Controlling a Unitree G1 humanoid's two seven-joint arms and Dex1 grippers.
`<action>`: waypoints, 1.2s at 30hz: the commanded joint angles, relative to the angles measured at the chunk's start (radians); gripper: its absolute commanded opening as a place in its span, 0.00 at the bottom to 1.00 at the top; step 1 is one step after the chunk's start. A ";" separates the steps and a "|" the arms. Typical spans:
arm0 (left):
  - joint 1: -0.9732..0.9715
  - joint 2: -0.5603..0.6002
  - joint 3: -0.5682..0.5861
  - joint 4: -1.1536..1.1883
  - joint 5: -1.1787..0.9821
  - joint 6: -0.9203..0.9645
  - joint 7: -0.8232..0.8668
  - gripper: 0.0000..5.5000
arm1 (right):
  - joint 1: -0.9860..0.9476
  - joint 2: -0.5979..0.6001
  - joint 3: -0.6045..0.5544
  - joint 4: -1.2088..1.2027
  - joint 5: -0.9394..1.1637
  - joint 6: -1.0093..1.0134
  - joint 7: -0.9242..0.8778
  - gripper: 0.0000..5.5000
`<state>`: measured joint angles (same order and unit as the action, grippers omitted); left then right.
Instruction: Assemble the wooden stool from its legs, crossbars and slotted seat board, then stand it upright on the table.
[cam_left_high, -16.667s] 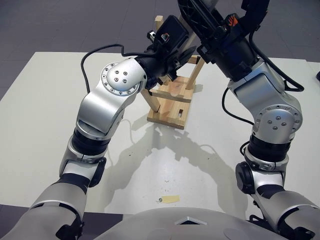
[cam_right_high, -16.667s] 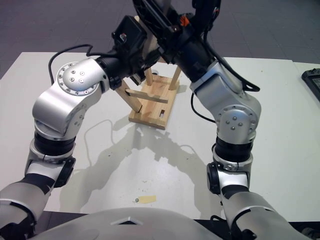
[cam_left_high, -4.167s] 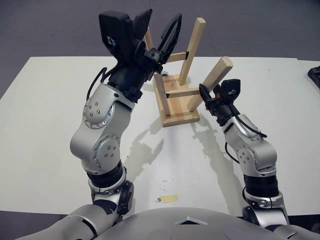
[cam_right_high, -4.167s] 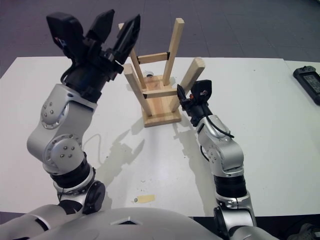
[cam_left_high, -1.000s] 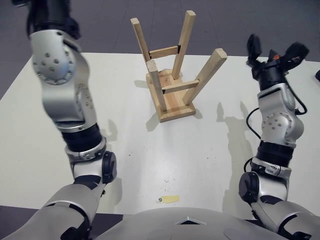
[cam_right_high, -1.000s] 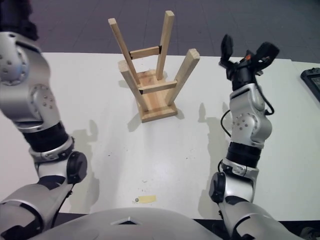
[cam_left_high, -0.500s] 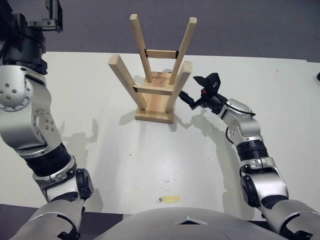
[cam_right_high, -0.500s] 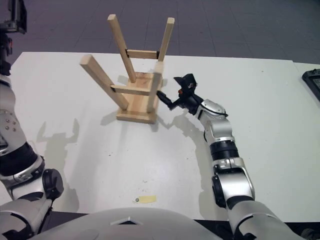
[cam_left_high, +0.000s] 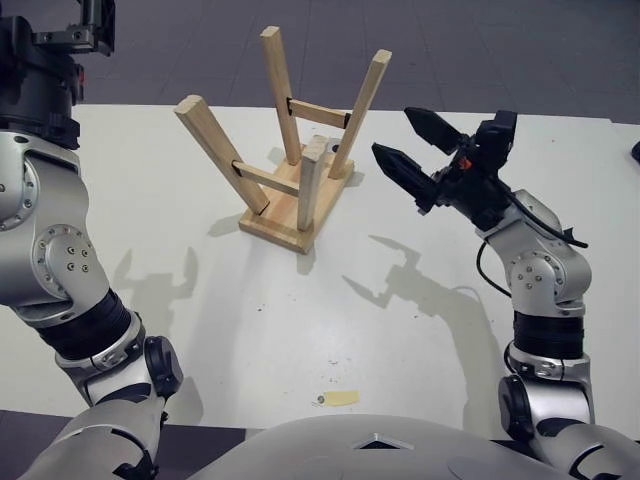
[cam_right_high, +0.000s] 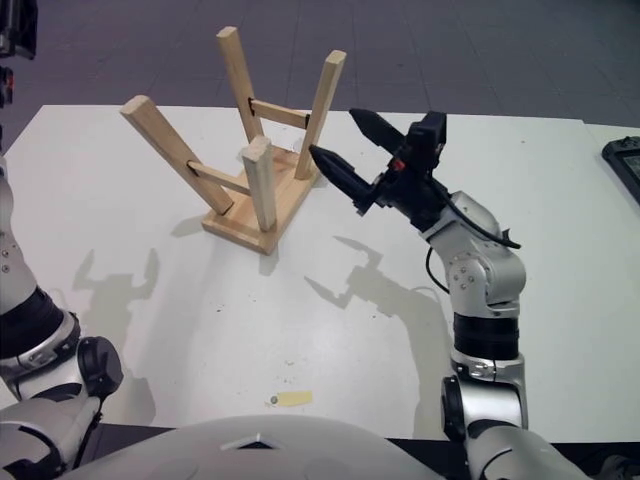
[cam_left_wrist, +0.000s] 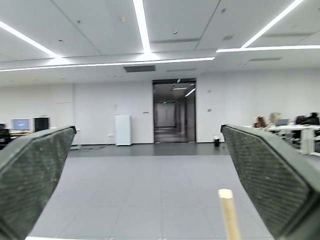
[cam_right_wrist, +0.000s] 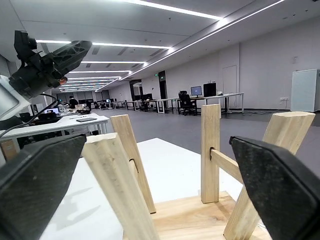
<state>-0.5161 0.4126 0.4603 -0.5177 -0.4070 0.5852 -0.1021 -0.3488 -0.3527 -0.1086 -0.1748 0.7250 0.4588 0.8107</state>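
Pale wood on white, with black metal beside it.
The stool (cam_left_high: 300, 190) is blond, unpainted wood with faint grain, marked black where crossbars meet legs. The table (cam_left_high: 200, 320) is plain matte white, its small tag (cam_left_high: 341, 398) pale yellow. The right gripper (cam_left_high: 392, 131) is black with an orange-red spot. The pads (cam_left_wrist: 30, 170) of the left gripper (cam_left_wrist: 148, 129) show a fine dark-grey cross-hatch. The floor (cam_left_high: 500, 50) is dark grey tile.

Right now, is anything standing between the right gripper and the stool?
Nothing visible does. The right gripper hovers open beside the stool, which is legs-up, and only a bare stretch of table lies between them.
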 joint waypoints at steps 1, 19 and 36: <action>-0.008 0.018 -0.022 -0.018 -0.036 0.004 -0.025 0.98 | 0.021 -0.015 0.071 0.057 -0.020 0.008 0.100 0.82; -0.023 -0.003 -0.100 0.007 -0.083 -0.023 -0.041 0.98 | -0.087 0.230 0.271 0.292 -0.240 -0.085 -0.004 0.81; -0.018 0.008 -0.118 0.026 -0.032 -0.045 -0.006 0.98 | -0.014 0.329 0.314 0.105 -0.356 0.055 -0.329 0.46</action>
<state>-0.5250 0.4128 0.3533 -0.4881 -0.4531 0.5469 -0.1145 -0.3856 -0.0366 0.2010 -0.0300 0.3761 0.4836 0.5174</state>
